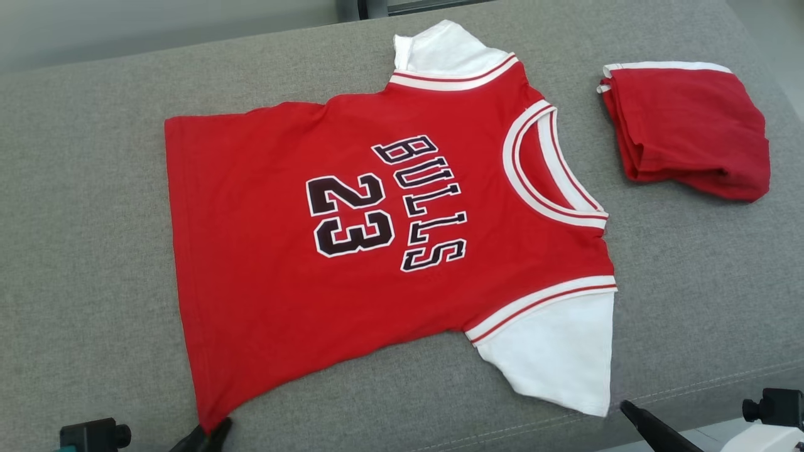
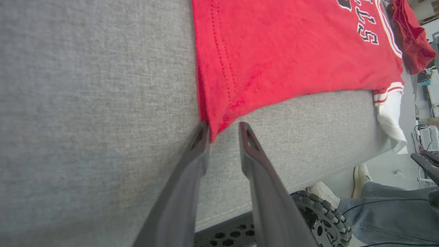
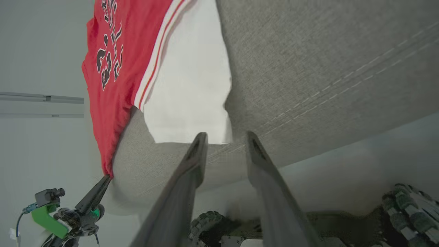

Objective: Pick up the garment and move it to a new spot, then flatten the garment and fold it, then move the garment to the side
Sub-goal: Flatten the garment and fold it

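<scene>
The garment [image 1: 389,213] is a red jersey with white sleeves and black "BULLS 23" lettering. It lies spread flat on the grey cushion [image 1: 81,251], collar to the right. My left gripper [image 1: 207,433] is at the jersey's near left hem corner. In the left wrist view that corner of the garment [image 2: 274,51] points into the narrow gap between the open fingers of the left gripper [image 2: 224,132]. My right gripper [image 1: 628,411] sits just beyond the near white sleeve. The right gripper [image 3: 227,140] stands open, the corner of the sleeve [image 3: 192,92] just above its tips.
A second red cloth [image 1: 688,129], folded, lies at the back right of the cushion. The cushion's front edge [image 1: 691,389] runs close to both grippers. A person's legs and shoes [image 2: 377,202] stand beside the robot's wheel [image 2: 322,219].
</scene>
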Controlling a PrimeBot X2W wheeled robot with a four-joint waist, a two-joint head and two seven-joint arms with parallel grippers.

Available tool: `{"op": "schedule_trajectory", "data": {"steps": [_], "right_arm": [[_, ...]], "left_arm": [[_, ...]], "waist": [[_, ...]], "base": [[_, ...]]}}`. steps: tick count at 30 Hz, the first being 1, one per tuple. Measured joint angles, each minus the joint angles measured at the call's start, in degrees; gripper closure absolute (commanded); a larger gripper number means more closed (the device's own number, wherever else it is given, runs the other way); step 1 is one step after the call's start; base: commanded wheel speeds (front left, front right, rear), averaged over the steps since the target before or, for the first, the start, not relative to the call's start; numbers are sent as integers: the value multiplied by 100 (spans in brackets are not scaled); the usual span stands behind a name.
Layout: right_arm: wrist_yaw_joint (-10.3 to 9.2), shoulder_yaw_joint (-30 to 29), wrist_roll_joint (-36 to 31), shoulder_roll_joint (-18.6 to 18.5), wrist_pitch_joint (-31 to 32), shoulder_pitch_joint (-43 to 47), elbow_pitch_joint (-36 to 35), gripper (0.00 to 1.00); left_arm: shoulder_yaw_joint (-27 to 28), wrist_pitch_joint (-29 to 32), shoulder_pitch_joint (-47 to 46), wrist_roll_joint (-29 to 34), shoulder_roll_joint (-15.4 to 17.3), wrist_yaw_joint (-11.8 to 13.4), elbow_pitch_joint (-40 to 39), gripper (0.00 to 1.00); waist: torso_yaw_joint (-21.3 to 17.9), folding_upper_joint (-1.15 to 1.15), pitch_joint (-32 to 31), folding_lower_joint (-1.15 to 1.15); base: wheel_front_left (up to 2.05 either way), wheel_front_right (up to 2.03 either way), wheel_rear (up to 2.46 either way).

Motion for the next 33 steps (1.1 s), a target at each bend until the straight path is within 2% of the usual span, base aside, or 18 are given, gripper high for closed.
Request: {"op": "schedule_trajectory", "data": {"steps": [6,14,20,25,33], "right_arm": [[-162,-27,-223,121,-245,-12,143,0],[-213,85,-579,110,-382,5,265,0],[-263,102,-1129,-230,-589,16,255,0],[-417,-88,-2012,-580,-1025,-95,130,0],[-619,-237,-2926,-730,-1582,-449,-225,0]], "left_arm": [[-91,5,2,-2,-101,7,91,0],[-118,31,85,-20,-126,104,296,0],[-120,77,256,-20,-105,207,352,0],[83,-188,266,108,-71,402,299,0],[341,-766,42,609,-60,620,-138,0]], "waist": [[4,0,-204,0],[11,0,-528,0],[45,0,-806,0],[90,0,-1036,0],[240,0,-1295,0]], "base": [[0,0,0],[0,0,0],[0,0,0],[0,0,0],[0,0,0]]}}
